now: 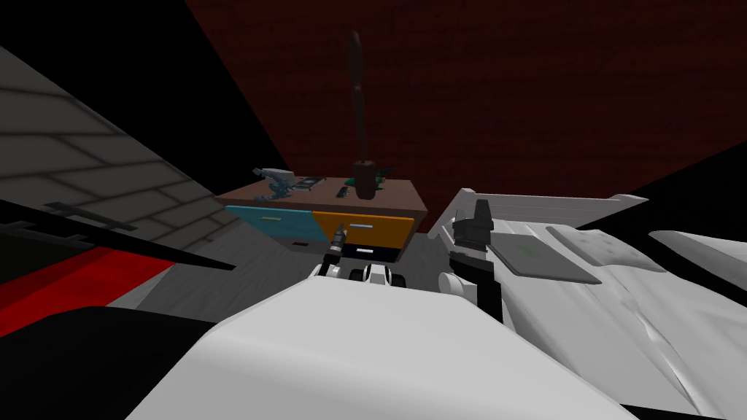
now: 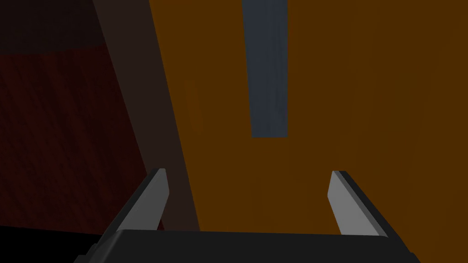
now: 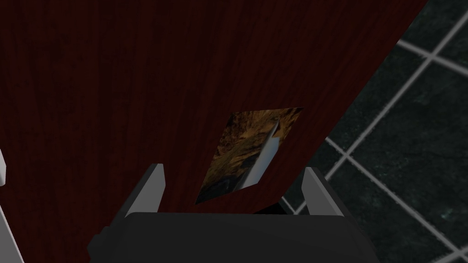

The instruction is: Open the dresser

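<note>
The dresser (image 1: 321, 195) stands ahead with a brown top, a teal drawer front (image 1: 271, 219) beside an orange drawer front (image 1: 365, 230), and a dark lower drawer with a white handle (image 1: 364, 251). My left gripper (image 1: 338, 235) reaches up to the orange front. In the left wrist view that gripper (image 2: 249, 191) is open with nothing between its fingers, facing the orange front (image 2: 356, 100). The drawer's grey bar handle (image 2: 268, 73) lies just beyond the fingertips, untouched. My right gripper (image 1: 478, 213) is raised beside the bed, and the right wrist view shows it (image 3: 235, 187) open and empty.
A white bed (image 1: 627, 299) with a grey pad (image 1: 543, 259) stands close on the right of the dresser. A tall dark lamp-like object (image 1: 362, 175) and a small grey figure (image 1: 277, 181) stand on the dresser top. Grey floor (image 1: 241, 270) lies to the left.
</note>
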